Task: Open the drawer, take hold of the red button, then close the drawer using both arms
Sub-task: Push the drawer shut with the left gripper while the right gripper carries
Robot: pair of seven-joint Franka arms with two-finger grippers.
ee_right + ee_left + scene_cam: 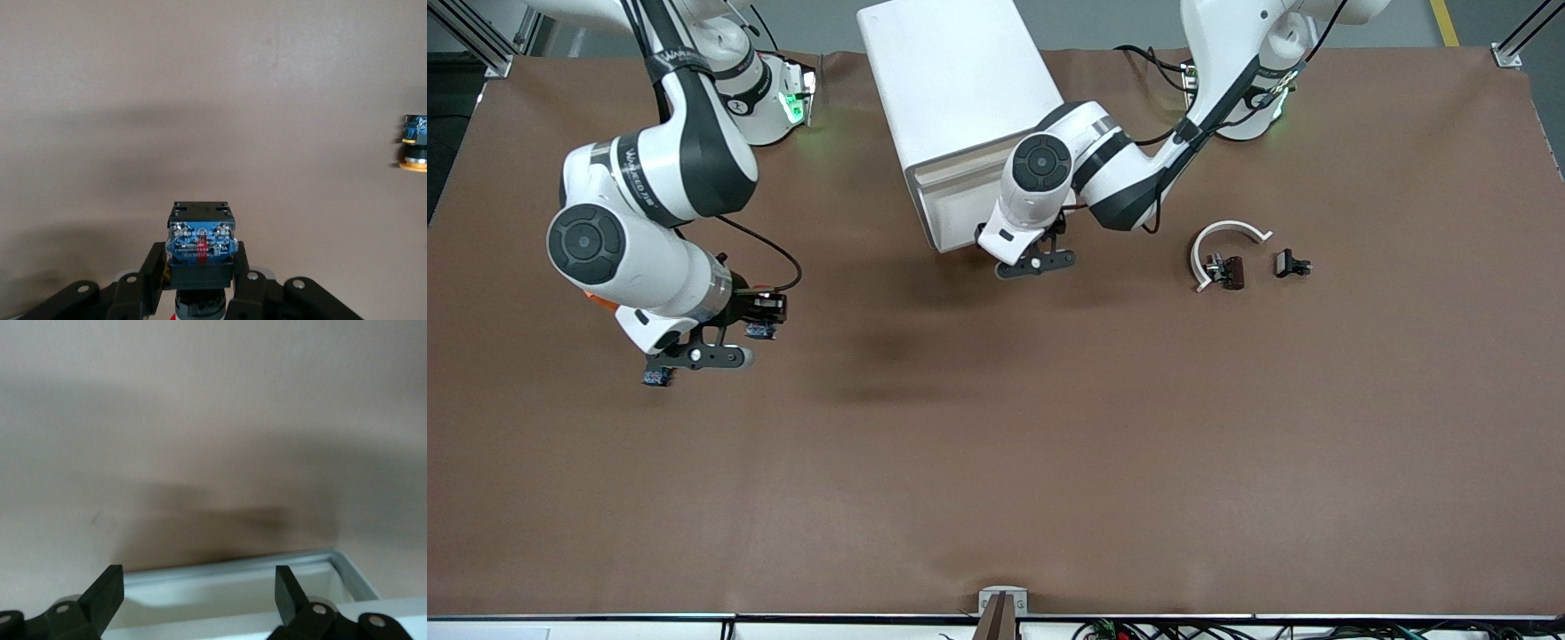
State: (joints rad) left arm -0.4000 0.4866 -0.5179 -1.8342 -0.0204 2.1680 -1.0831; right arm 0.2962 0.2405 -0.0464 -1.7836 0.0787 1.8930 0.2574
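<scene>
My right gripper (698, 356) is over the table toward the right arm's end. In the right wrist view it (200, 280) is shut on the button (200, 241). The button's black-and-blue body sticks out past the fingers, and a sliver of red shows at the cap end. My left gripper (1036, 262) is low at the front of the white drawer cabinet (960, 98), at the corner toward the left arm's end. In the left wrist view it (197, 577) is open and empty, with the white drawer's rim (227, 565) between its fingers (107, 590).
A second button with a yellow-orange cap (413, 143) lies on the table beside my right gripper. An orange block (596, 300) peeks out by the right arm. A white curved piece (1230, 235) and two small dark parts (1232, 272) (1291, 264) lie toward the left arm's end.
</scene>
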